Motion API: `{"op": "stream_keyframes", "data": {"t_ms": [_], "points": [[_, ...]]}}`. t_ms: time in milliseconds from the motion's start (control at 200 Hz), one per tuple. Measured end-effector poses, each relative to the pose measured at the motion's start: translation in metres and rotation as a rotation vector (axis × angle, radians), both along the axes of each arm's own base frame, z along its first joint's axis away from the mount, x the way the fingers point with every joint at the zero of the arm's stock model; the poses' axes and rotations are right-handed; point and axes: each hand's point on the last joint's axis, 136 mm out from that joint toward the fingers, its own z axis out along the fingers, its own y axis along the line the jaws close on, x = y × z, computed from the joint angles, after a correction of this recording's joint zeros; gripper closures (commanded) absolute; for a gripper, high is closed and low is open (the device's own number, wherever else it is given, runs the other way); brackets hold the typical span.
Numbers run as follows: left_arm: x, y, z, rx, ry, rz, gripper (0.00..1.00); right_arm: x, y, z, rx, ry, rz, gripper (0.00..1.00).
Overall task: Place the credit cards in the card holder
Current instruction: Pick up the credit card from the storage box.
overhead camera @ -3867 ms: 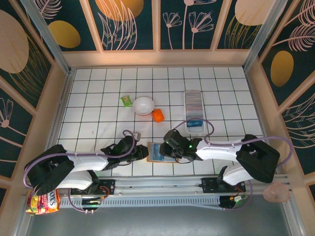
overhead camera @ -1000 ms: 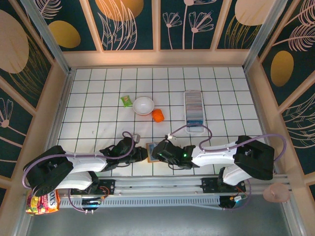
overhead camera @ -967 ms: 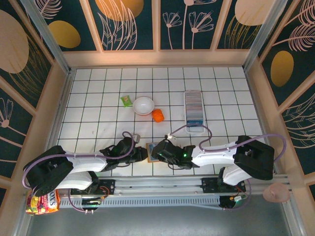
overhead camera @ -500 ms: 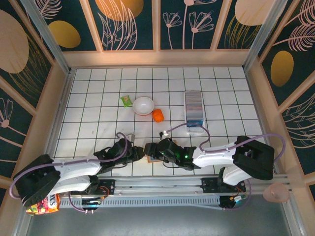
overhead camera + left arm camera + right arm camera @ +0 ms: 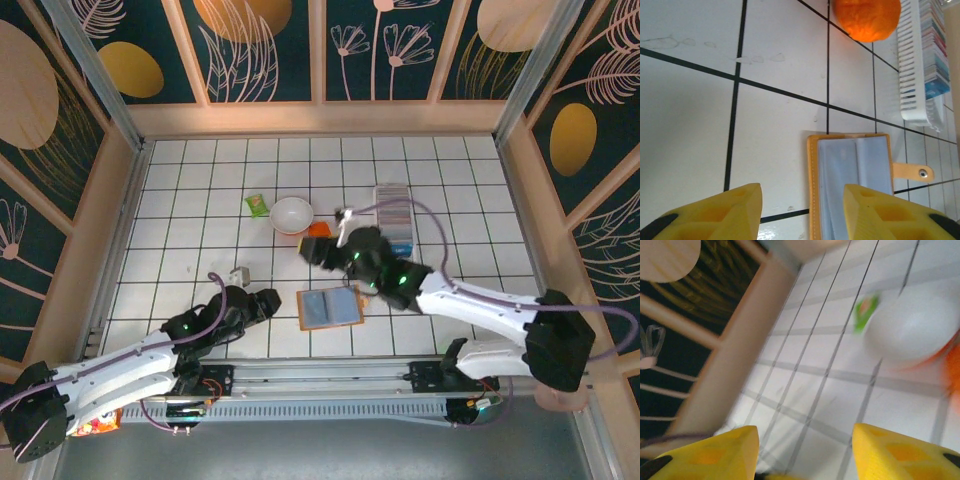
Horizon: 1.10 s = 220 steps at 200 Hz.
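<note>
The left tool [image 5: 802, 189] and right tool [image 5: 804, 429] both stand spread and empty, so pulling a card from the white basket for the card holder [image 5: 912, 65] seems next.

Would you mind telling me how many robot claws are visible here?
2. The left claw is near the front edge, just left of the open wallet; the right claw is farther back, beside the orange ball and white bowl. None seems hidden.

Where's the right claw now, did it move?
Yes. The right claw went away from the wallet, farther up the table toward the white bowl.
</note>
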Motion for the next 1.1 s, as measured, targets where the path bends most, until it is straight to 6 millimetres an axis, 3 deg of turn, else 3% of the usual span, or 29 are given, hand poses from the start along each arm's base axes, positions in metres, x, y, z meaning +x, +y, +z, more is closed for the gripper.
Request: {"op": "stream_keyframes", "data": {"t_ms": [95,180,285,375,445,746,896,1101], "points": [[0.002,-0.001,-0.001,0.022,0.014,0.004,0.49,0.034,-0.036,0.028,-0.173,-0.240,0.001,0.45],[0.005,-0.005,-0.002,0.034,0.024,0.003,0.49,0.051,-0.065,0.035,-0.402,-0.457,0.060,0.44],[0.006,-0.009,-0.006,0.038,0.034,-0.003,0.48,0.066,-0.103,0.017,-0.682,-0.592,0.183,0.39],[0.007,-0.011,-0.009,0.042,0.040,-0.006,0.49,0.086,-0.143,-0.004,-0.903,-0.607,0.254,0.36],[0.007,-0.013,-0.012,0.047,0.043,-0.011,0.49,0.092,-0.161,-0.022,-1.051,-0.628,0.326,0.33],[0.008,-0.035,-0.022,0.088,0.092,-0.100,0.47,0.095,-0.201,-0.090,-1.389,-0.615,0.604,0.22],[0.008,-0.045,-0.021,0.073,0.099,-0.132,0.46,0.090,-0.205,-0.111,-1.449,-0.614,0.692,0.17],[0.006,-0.047,-0.020,0.061,0.104,-0.146,0.46,0.083,-0.191,-0.132,-1.482,-0.648,0.783,0.14]]}}
